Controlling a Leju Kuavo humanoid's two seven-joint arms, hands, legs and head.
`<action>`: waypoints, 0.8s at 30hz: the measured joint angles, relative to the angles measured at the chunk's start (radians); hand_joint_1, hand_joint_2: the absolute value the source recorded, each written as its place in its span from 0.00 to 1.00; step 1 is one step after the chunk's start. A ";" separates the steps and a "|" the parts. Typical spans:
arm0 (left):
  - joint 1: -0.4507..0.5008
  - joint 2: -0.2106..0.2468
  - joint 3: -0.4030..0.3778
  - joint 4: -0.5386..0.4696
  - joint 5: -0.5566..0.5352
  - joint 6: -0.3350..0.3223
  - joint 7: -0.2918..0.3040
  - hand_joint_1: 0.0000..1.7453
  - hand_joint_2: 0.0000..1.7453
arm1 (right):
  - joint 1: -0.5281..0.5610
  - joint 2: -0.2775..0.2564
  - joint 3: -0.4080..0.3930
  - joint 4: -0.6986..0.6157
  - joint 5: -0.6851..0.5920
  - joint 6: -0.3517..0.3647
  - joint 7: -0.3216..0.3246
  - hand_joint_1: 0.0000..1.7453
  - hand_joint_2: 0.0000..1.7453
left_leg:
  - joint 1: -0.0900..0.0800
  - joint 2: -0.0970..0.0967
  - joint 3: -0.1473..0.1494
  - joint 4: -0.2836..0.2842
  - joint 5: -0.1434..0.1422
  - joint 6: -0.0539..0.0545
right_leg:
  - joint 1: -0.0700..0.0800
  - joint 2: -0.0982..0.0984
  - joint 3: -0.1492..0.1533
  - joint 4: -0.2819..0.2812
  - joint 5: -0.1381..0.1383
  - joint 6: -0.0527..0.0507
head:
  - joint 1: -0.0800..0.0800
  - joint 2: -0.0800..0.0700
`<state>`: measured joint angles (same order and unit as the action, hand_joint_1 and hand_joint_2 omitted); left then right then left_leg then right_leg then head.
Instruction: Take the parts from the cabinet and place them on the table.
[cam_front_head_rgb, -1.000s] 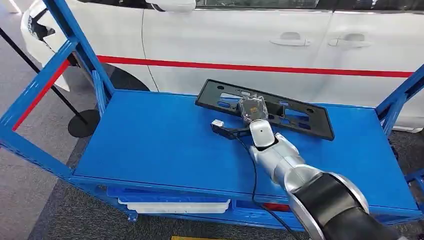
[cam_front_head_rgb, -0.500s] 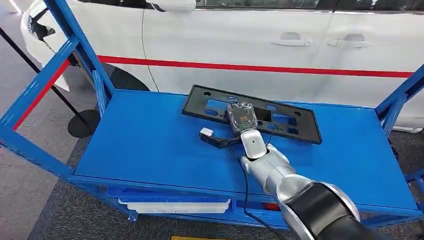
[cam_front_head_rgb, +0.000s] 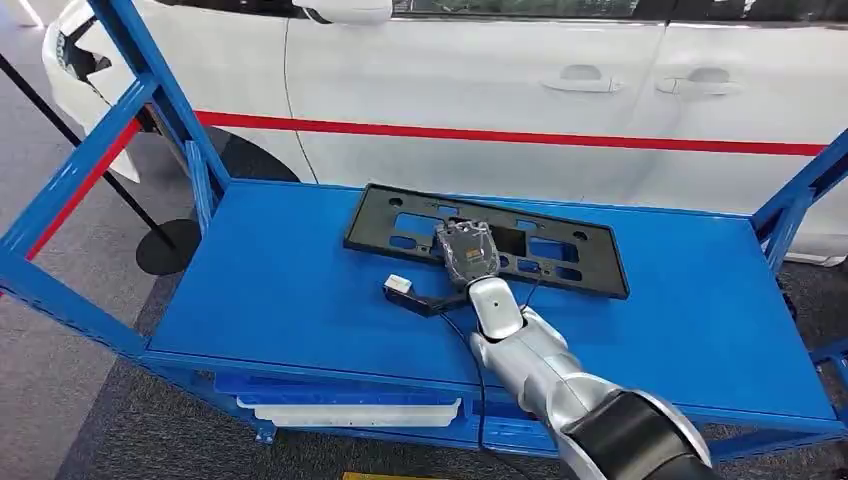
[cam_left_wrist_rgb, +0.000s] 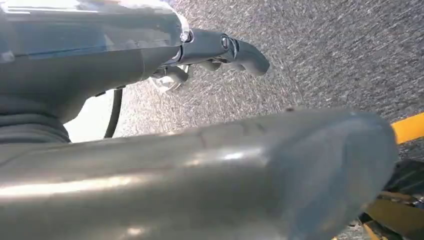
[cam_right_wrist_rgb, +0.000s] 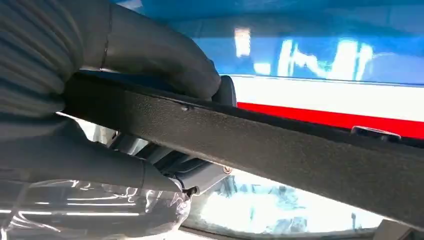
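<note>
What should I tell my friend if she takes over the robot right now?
Right hand: it grips the long black plate frame at its near edge; the right wrist view shows the fingers wrapped over the black bar.
Left hand: hangs over the grey carpet, fingers open, nothing in it.
Things: the frame lies over the blue shelf, in front of the white car.
Done: the part is grasped.
Left: carry it off the shelf, set it on the table, then fetch any other parts.
</note>
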<state>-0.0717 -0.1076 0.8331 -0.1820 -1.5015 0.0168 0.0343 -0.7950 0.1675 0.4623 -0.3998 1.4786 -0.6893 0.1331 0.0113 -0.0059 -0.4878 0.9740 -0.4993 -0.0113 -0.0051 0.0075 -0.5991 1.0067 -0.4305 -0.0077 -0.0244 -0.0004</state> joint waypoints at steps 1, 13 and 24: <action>0.001 0.003 0.000 0.000 0.000 -0.002 -0.002 0.00 0.00 | 0.006 0.000 -0.003 -0.003 0.001 0.000 -0.003 1.00 1.00 | 0.000 0.000 0.000 0.000 0.000 0.000 | 0.000 0.000 0.000 0.000 0.000 0.000 | 0.000 0.000; -0.001 0.006 0.008 0.000 0.010 0.024 -0.022 0.00 0.00 | 0.042 -0.005 -0.007 -0.010 0.022 0.000 -0.015 1.00 1.00 | 0.000 0.000 0.000 0.000 0.000 0.000 | 0.000 0.000 0.000 0.000 0.000 0.000 | 0.000 0.000; -0.004 0.003 0.018 0.000 0.020 0.072 -0.060 0.00 0.00 | 0.047 -0.013 -0.016 -0.008 0.026 0.000 -0.026 1.00 1.00 | 0.000 0.000 0.000 0.000 0.000 0.000 | 0.000 0.000 0.000 0.000 0.000 0.000 | 0.000 0.000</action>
<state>-0.0761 -0.1049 0.8507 -0.1820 -1.4817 0.0886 -0.0256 -0.7479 0.1549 0.4467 -0.4074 1.5046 -0.6893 0.1076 0.0112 -0.0058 -0.4876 0.9743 -0.4994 -0.0113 -0.0052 0.0076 -0.5988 1.0066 -0.4305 -0.0076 -0.0244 -0.0004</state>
